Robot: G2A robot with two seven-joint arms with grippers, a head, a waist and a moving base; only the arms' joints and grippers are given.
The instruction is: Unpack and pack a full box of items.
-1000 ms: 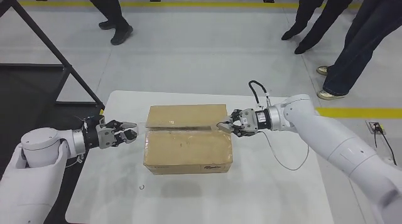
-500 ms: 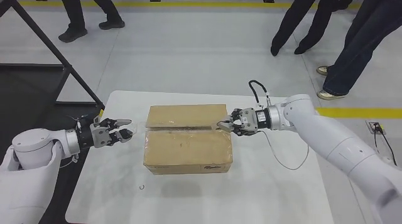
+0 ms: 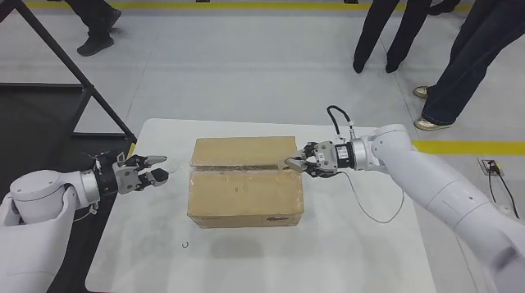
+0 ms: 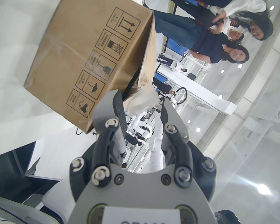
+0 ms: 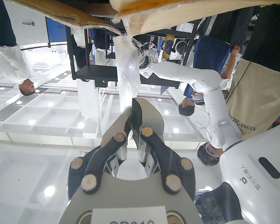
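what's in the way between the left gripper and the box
A piece of clear plastic. The open left gripper sits off the end of the box, apart from it, with the plastic between them.

The top camera looks down from above both arms. Wrist cameras sit close behind the left gripper [image 4: 140, 99] and right gripper [image 5: 132, 106], facing the cardboard box [image 4: 88, 54] just ahead, which all views share.

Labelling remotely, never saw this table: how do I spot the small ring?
On the white table sits a cardboard box. Just robot-side of the box's left corner lies a tiny ring, apart from it: a thin open C, dwarfed by the box.
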